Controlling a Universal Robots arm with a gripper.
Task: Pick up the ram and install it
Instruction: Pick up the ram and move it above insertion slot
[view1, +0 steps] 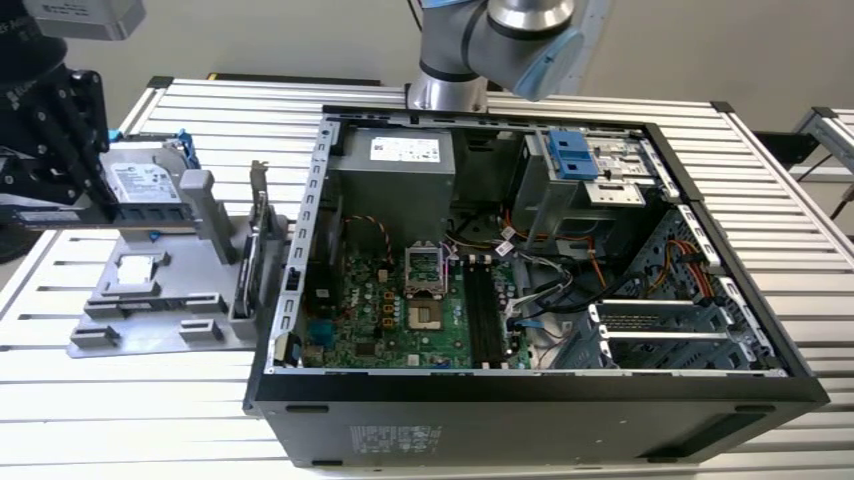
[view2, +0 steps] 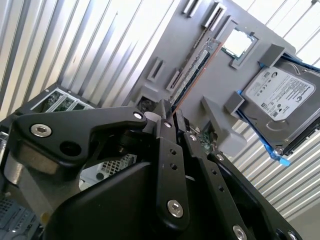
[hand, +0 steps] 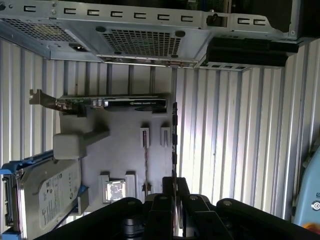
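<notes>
At grey tray (hand: 120, 150) | jaws clamped on ram (view2: 195, 65) middle | hard drive (hand: 47, 195), card (hand: 125, 102) seated in tray

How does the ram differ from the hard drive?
The ram is a long, thin, dark stick; the hard drive is a broad silver-labelled block in a blue frame. The ram stands on its edge; the hard drive shows its wide face. The ram is held in the gripper; the hard drive sits apart. Only the hard drive rests on the grey holder.
</notes>
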